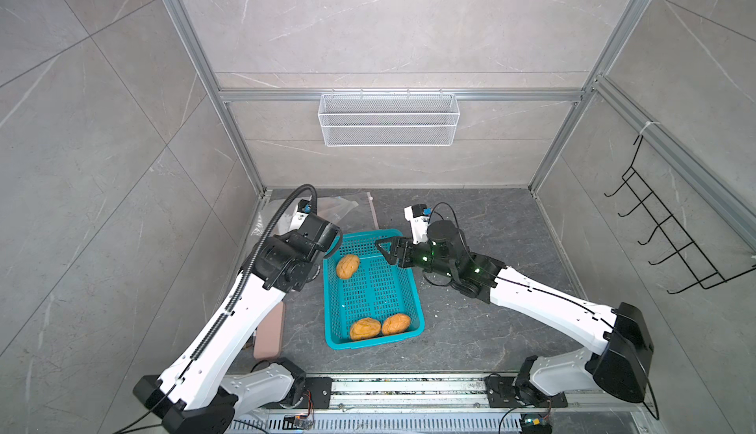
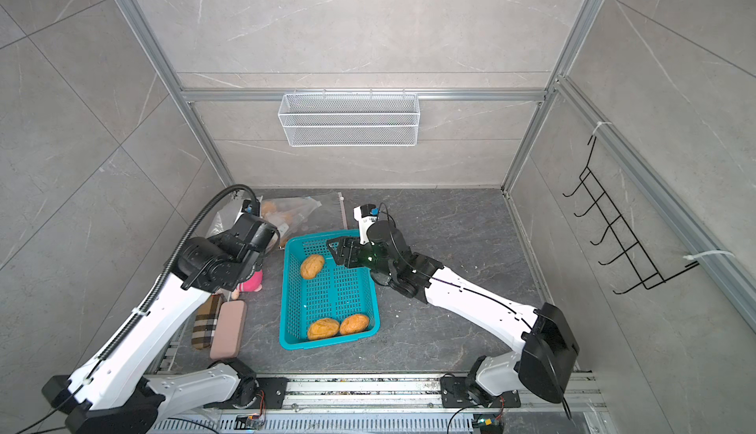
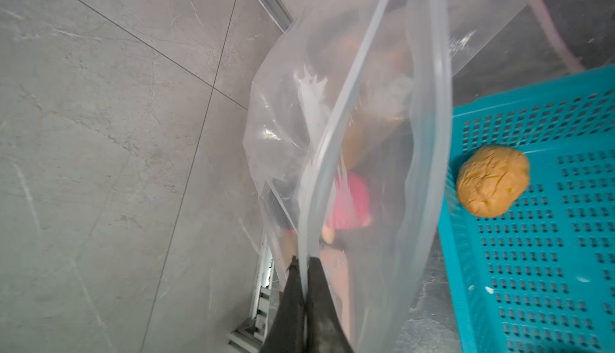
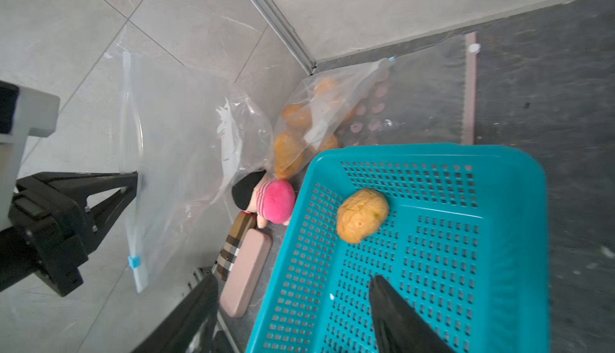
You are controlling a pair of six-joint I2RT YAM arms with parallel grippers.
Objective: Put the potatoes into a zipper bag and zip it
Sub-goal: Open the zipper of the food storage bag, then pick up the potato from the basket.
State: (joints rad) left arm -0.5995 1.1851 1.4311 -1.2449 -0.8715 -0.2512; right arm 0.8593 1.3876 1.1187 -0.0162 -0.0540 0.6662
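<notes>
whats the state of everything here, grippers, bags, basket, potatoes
left gripper: shut on the rim of the held zipper bag
right gripper: open, empty, above the basket
held zipper bag: mouth open, not zipped
basket: upright, three potatoes loose inside
corner bag: lying down, potatoes inside, zip cannot be told

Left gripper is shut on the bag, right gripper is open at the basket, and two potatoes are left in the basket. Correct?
Not quite: three potatoes lie in the basket, not two, as both top views show. The rest holds: the left gripper is shut on the bag, and the right gripper is open at the basket.
</notes>
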